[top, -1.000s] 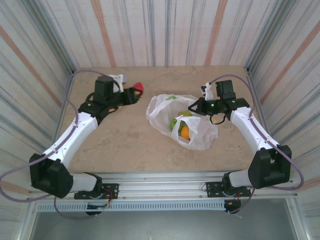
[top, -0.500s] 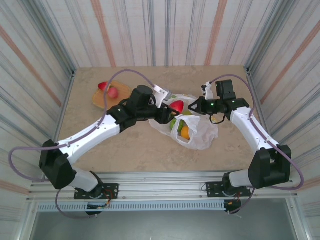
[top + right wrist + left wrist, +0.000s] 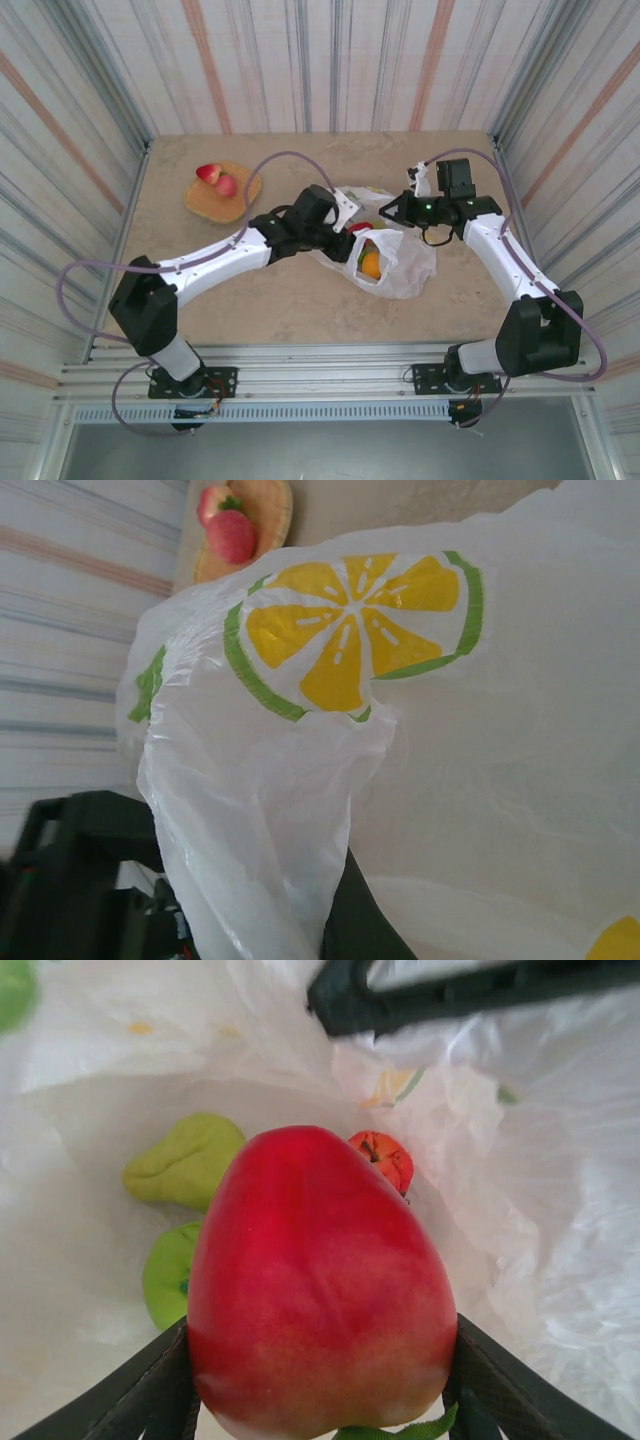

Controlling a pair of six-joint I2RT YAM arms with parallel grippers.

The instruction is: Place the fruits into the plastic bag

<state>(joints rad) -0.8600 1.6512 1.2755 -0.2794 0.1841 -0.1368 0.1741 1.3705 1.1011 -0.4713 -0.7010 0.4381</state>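
Note:
My left gripper (image 3: 352, 232) is shut on a glossy red peach (image 3: 315, 1280), held at the open mouth of the white plastic bag (image 3: 405, 268). Inside the bag lie a green pear-shaped fruit (image 3: 185, 1160), a green apple (image 3: 168, 1275) and a small red fruit (image 3: 383, 1157); from above an orange piece (image 3: 370, 265) shows there too. My right gripper (image 3: 396, 210) is shut on the bag's upper edge (image 3: 270, 860), holding the mouth up. A lemon slice print (image 3: 355, 630) faces the right wrist camera.
A tan woven tray (image 3: 215, 205) sits at the back left with a strawberry (image 3: 208, 173) and a pink-red peach (image 3: 227, 185) on it. Striped walls close in the table on three sides. Bare tabletop (image 3: 280, 300) lies in front of the bag.
My left arm has swung from the tray at the back left across to the bag, carrying the red peach to the bag's mouth. The right arm has stayed put.

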